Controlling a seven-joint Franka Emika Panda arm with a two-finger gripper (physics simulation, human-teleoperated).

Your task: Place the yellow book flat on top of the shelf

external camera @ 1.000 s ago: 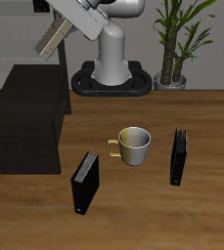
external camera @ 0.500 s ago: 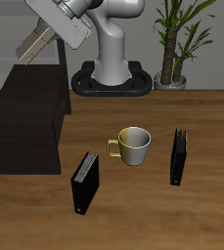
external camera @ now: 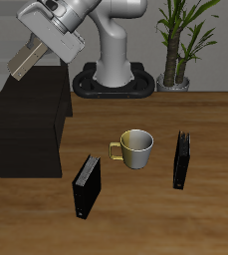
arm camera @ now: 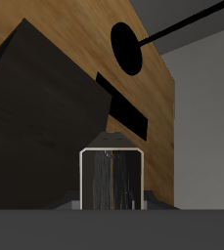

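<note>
Now, with the fingers pinching the thin tan-yellow book, level it flat above the matte black box-shaped shelf before lowering.

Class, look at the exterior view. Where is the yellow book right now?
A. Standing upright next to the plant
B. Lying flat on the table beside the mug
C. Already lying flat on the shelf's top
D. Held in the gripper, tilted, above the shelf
D: the yellow book hangs tilted in the gripper above the shelf, not touching its top.
</note>
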